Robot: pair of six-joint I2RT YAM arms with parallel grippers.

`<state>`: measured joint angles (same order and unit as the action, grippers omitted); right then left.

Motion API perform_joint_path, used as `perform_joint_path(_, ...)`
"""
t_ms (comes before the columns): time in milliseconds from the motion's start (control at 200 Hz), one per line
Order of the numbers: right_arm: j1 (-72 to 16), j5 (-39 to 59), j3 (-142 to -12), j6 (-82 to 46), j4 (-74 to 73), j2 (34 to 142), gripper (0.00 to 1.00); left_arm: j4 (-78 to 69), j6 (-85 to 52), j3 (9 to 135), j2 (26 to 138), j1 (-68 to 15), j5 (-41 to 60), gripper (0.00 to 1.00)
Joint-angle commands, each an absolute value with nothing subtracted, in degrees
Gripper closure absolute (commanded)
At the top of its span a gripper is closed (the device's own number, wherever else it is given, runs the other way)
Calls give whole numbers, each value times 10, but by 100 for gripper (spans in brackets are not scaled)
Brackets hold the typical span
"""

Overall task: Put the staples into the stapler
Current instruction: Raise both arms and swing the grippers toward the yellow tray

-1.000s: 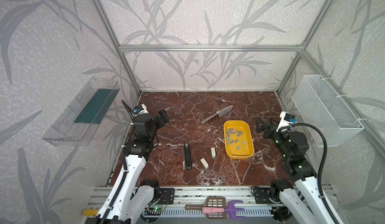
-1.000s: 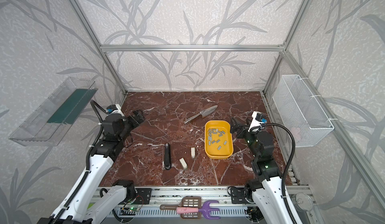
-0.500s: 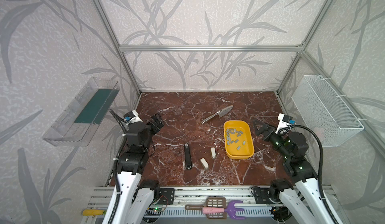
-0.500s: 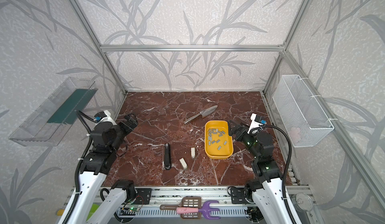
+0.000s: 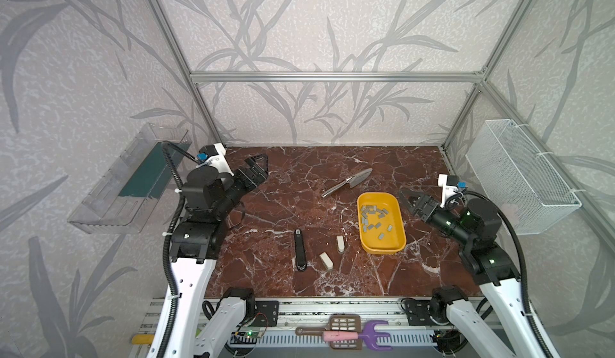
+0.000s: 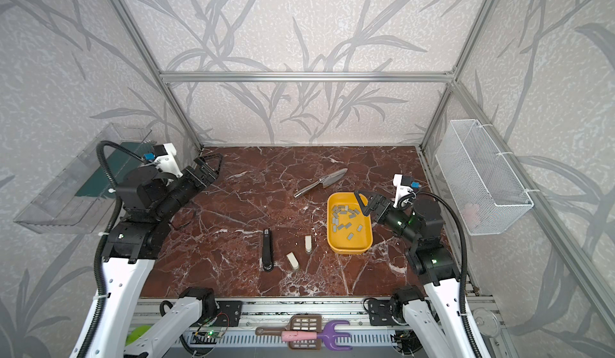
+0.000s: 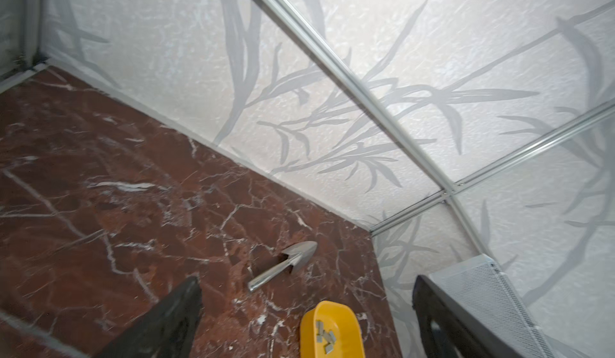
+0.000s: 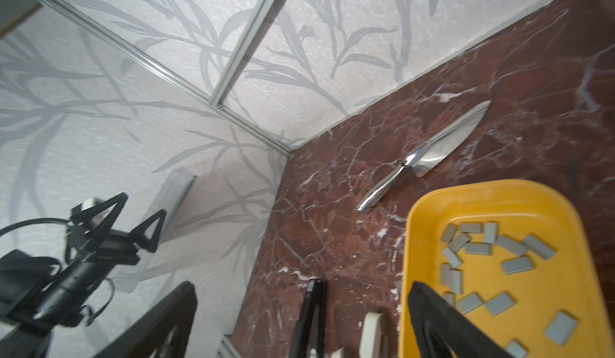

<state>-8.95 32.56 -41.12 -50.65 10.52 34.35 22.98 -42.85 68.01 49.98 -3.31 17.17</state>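
on the marble table (image 5: 332,160): black stapler (image 5: 300,249) lay near front, well apart from both grippers
staples (image 5: 374,218): sat loose in yellow tray (image 5: 382,249), untouched
left gripper (image 5: 258,164): jaws apart, empty, at far left
right gripper (image 5: 408,199): jaws apart, empty, just beside tray
step: looked like the start, nothing grasped
next: likely open stapler, then pinch one strip

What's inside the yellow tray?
Small grey staples lie scattered loose on the floor of the yellow tray, and nothing else. In the right wrist view a black gripper finger covers one corner of it, so a few staples there may be hidden.
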Motion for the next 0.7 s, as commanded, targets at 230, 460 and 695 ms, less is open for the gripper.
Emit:
perform_joint_path(230,-91,335,-600,-465,170,488,0,30,-354,743,658,-32,258,6)
perform_joint_path(460,-86,157,-535,-379,136,485,1,97,-11,760,702,-33,328,13)
perform_joint_path(695,-93,109,-468,-369,89,484,1,223,175,831,762,-50,369,16)
